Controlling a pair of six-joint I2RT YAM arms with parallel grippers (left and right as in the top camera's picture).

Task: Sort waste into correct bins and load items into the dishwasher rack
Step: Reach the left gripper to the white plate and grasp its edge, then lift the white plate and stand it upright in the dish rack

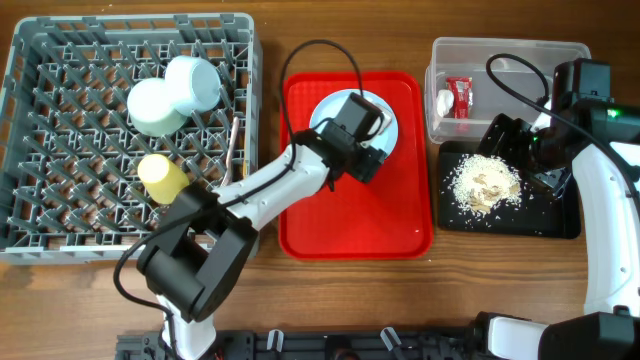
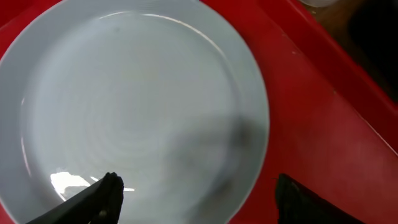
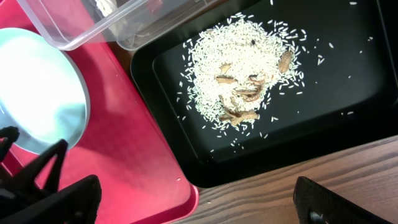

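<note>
The left gripper hangs low over the pale blue plate, which lies on the red tray. Its fingers are spread wide, one above the plate and one past its rim, apparently gripping nothing, though contact is hard to judge. The right gripper stands fully spread and empty near the black tray holding the food scraps.
</note>
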